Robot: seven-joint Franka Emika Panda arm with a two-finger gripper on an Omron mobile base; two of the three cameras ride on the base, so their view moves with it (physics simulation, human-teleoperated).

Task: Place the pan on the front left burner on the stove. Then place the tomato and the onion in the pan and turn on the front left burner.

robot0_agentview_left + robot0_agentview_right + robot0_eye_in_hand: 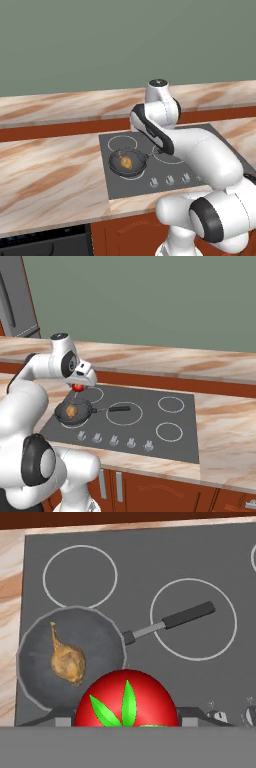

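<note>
Dark grey stove (165, 426) glass lies flush in the marbled bench (50, 170). The pan (35, 662) sits on the front left burner (64, 423), close to the stove's left edge, the onion (67, 662) inside it and its handle reaching right toward the larger ring. Above the pan's right side the gripper (78, 387) hangs, jaws clamped on the tomato (126, 699), apparently clear of the pan. Right of the pan the glass lies bare.

a marble-look counter (50, 170) spreads out below and to the jaws' left. a red-brown backsplash strip (200, 387) runs beyond them, a grey-green wall (100, 40) above it. wooden cabinet fronts (165, 491) sit beneath.
</note>
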